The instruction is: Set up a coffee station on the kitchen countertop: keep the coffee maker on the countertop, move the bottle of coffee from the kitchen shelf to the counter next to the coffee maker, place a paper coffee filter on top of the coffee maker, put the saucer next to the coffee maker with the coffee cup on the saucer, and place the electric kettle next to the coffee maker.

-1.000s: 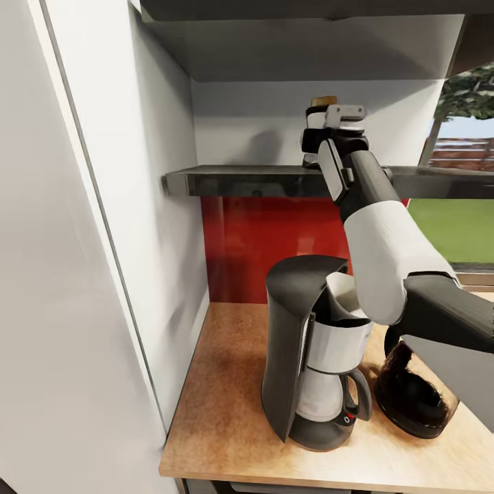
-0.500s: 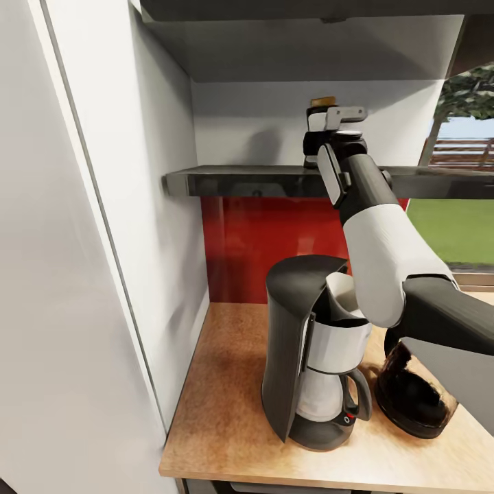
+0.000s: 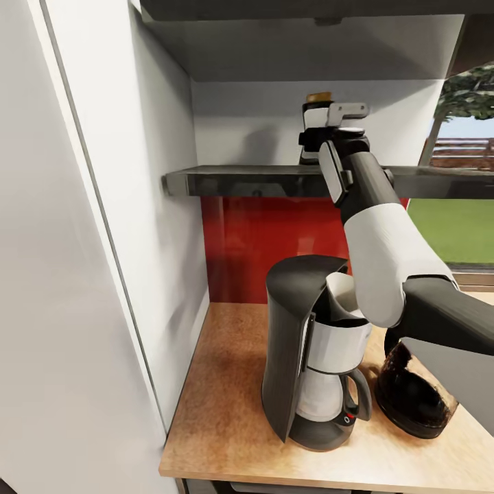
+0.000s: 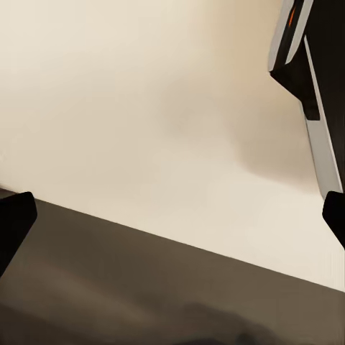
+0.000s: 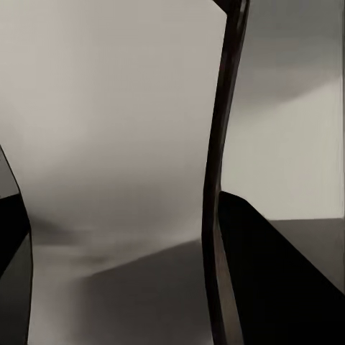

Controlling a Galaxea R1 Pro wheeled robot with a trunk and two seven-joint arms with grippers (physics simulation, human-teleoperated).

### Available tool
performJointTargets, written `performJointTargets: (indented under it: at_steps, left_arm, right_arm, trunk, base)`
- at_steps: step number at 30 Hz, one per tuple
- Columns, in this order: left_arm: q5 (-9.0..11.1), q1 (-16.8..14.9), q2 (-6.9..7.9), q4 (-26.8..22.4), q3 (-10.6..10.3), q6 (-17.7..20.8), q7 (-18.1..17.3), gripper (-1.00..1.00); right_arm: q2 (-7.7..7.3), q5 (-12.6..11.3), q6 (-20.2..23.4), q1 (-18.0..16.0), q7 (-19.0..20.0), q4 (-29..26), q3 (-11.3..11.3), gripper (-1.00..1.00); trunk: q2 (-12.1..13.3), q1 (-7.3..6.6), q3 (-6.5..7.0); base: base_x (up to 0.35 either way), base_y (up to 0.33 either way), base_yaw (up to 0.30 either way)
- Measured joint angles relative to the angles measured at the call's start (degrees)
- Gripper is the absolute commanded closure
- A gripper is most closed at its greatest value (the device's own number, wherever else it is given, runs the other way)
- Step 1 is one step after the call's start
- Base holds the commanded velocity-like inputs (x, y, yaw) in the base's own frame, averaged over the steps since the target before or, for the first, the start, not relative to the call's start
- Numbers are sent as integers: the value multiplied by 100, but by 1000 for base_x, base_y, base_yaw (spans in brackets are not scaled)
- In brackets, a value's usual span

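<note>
Up on the shelf (image 3: 240,182), near the middle of the alcove, the right arm (image 3: 384,254) reaches to the bottle (image 3: 317,97), whose brown cap shows just above the wrist. The right fingers (image 3: 310,140) sit at the bottle, hidden behind the wrist, so I cannot tell if they grip it or stand apart; the bottle's base is hidden too, so whether it rests on the shelf is unclear. Through the right wrist view, a dark finger (image 5: 277,287) shows against the pale back wall and the dark shelf, with a thin dark upright edge beside it.

Down on the wooden bench (image 3: 226,412), the coffee maker (image 3: 309,350) stands upright with a white filter (image 3: 343,291) in its top. Just right of it, partly behind the arm, sits the dark kettle (image 3: 412,401), close to the maker.

Left fingers (image 4: 172,208) stand wide apart, their dark tips at the two edges of the left wrist view, nothing between them.
</note>
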Motion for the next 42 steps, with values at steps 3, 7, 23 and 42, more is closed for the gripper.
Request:
performJointTargets:
  at_steps: [3,7,23,42]
  left_arm:
    - [-9,0,3,0,-9,-2,5,-100]
    - [-10,0,-6,0,-10,1,7,-100]
    - [-7,-1,-23,2,-11,2,6,-100]
    - [-9,-2,-29,3,-20,25,7,-100]
  right_arm:
    - [0,4,2,-1,1,-331,-1,100]
    - [0,-16,3,0,2,-406,-4,100]
    - [1,-19,4,1,2,-338,-5,100]
    - [0,-15,6,9,1,-331,-10,100]
  trunk:
    - [2,1,1]
    - [0,0,0]
    - [0,0,0]
    - [1,2,0]
  base:
    - [0,0,0]
    - [0,-5,0]
    - [0,-238,-30]
    - [-94,-265,-287]
